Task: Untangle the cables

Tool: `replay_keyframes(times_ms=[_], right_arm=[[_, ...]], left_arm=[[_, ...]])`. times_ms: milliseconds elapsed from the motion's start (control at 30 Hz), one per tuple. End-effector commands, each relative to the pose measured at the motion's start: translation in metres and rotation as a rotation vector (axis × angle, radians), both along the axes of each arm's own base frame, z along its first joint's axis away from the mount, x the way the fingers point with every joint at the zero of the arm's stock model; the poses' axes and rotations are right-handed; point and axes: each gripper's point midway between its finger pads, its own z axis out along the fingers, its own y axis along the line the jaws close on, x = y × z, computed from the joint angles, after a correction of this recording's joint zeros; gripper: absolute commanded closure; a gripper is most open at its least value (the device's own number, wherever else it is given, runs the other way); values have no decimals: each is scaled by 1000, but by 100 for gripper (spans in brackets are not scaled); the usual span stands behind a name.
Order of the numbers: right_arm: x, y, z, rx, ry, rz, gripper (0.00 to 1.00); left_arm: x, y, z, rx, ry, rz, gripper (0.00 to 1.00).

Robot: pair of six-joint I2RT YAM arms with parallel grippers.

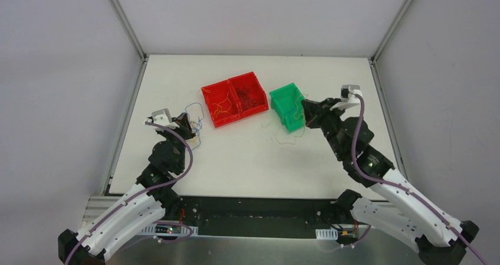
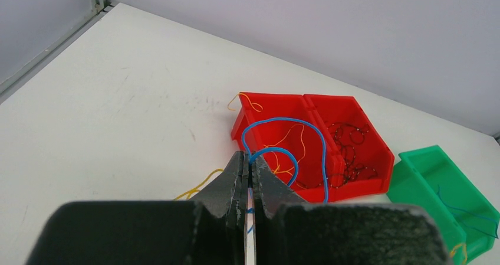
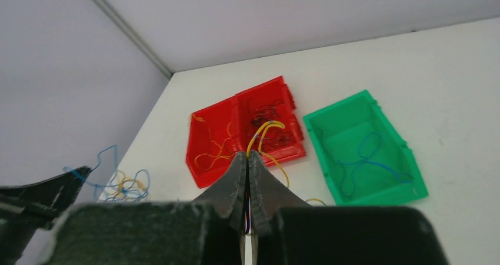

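Nearest the lens in the left wrist view, the left gripper point(image 2: 250, 162) is pinching a blue wire point(image 2: 295, 123). Its jaws are standing closed to a hairline, and the wire is rising out of the gap in two loops, arching in front of the left red bin point(image 2: 277, 107). Seen from its own wrist, the right gripper point(image 3: 247, 159) is clamping a yellow wire point(image 3: 263, 128), jaws pressed together, with the wire curling up from the tips in a narrow loop.

From above, the left gripper is hanging over the left part of the table point(image 1: 247, 159). The right gripper is reaching in beside the near corner of the green bin point(image 1: 287, 102). The cables point(image 1: 193, 116), a small loose clump of blue and yellow strands, are hanging at the left gripper's tip, just left of the left red bin. Whether the clump is touching the table I cannot tell.

The two red bins are sitting side by side, touching, with the green bin just to their right.
- Yellow strands point(image 3: 215, 153) are lying in the left red bin, one trailing over its far rim.
- Dark grey strands point(image 2: 348, 150) are lying in the right red bin point(image 1: 250, 92).
- One blue strand point(image 3: 359, 159) is lying looped on the green bin's floor.
- A yellow strand is hanging from the right gripper just in front of the green bin.
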Motion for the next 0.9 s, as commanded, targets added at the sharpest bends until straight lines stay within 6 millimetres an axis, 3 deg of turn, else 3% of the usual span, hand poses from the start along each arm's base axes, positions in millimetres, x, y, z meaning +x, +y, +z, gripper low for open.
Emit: replay_keyframes(times_ms=[0,233,533,867], right_arm=[[-6,65,52,16,-71,295,100],[12,131,66,9,-25,427,100],[47,179,87,-18,-95,458,100],[104,229,96,-83,-210,418,100]], left_arm=[[0,4,7,-11,-25,23,100],[-1,8,5,-9,-22,44,100],[0,8,5,-22,-24,46,100],[1,7,1,-15,-15,50,100]])
